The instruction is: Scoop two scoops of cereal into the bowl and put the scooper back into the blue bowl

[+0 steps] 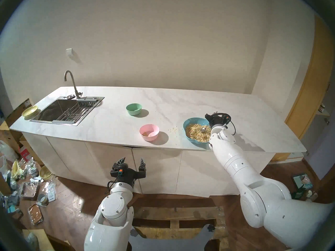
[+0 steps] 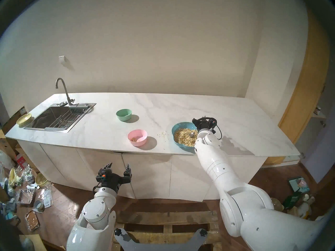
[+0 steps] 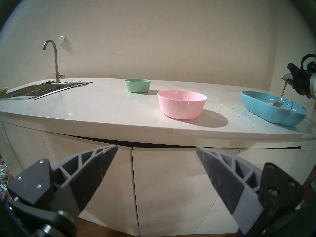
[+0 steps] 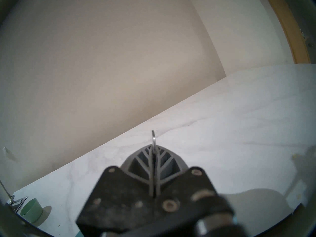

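Four bowls on the counter [image 1: 181, 100]. Blue bowl [image 1: 188, 122], near the front edge on the right, holds a heap of cereal [image 1: 196, 132]. Pink bowl [image 1: 149, 132] sits left of it, apart, with only a few flakes at the bottom. Green bowl [image 1: 134, 109] stands further back, looks empty. Yellow dish [image 1: 30, 111] sits at the counter's far left end, beside the sink [image 1: 59, 111]; contents can't be seen. Loose flakes [image 1: 173, 128] lie scattered on the counter between pink and blue bowls.

Right pincer [image 4: 154, 150]: jaws pressed together on the spoon [image 3: 280, 99] handle, handle tip poking out past the fingertips in the right wrist view. From the left wrist view the spoon hangs steeply from the pincer, head down in the blue bowl, resting at the cereal. Pincer itself is above the bowl's far right rim.

Left pincer [image 1: 133, 161]: jaws wide apart, holding nothing, touching nothing. It hangs in front of the cabinet doors [image 3: 153, 188], just above counter level, well away from the bowls.

No readable text or brand on any bowl, nor on the floor clutter [image 1: 27, 181] at left, which is too small to read.
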### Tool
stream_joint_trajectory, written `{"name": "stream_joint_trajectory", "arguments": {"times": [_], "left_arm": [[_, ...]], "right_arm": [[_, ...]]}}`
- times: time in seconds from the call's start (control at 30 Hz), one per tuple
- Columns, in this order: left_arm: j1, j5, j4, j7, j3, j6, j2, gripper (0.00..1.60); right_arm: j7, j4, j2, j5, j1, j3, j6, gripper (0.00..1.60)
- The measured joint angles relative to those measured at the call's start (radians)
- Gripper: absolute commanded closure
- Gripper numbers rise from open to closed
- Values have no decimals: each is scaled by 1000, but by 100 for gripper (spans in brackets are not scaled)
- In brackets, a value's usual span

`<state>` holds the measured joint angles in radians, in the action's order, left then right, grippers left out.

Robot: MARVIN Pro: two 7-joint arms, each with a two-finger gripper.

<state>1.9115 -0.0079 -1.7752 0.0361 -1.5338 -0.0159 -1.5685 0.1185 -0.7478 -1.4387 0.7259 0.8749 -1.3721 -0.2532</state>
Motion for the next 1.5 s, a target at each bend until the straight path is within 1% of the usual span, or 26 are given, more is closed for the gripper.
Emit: {"name": "stream_joint_trajectory", "arguments": {"times": [0.17, 0.3, 0.73, 1.07, 1.3, 1.37, 1.4, 1.5], "left_arm": [[0, 0, 0, 0, 0, 0, 0, 0], [0, 0, 0, 0, 0, 0, 0, 0], [0, 0, -1, 0, 0, 0, 0, 0], [0, 0, -1, 0, 0, 0, 0, 0], [0, 0, 0, 0, 0, 0, 0, 0], [0, 0, 0, 0, 0, 0, 0, 0], [0, 0, 0, 0, 0, 0, 0, 0], [0, 0, 0, 0, 0, 0, 0, 0]], "right_arm": [[-10, 27, -8, 4, -10, -8, -11, 160], [-14, 29, -14, 10, -9, -16, -19, 160], [-1, -4, -49, 22, 34, -11, -22, 160], [25, -13, -75, 32, 39, -6, -20, 160], [61, -10, -94, 54, 31, -25, -11, 160], [69, -9, -100, 64, 29, -38, -9, 160], [79, -6, -104, 76, 26, -57, -9, 160], [92, -6, -105, 87, 24, -74, -7, 160]]}}
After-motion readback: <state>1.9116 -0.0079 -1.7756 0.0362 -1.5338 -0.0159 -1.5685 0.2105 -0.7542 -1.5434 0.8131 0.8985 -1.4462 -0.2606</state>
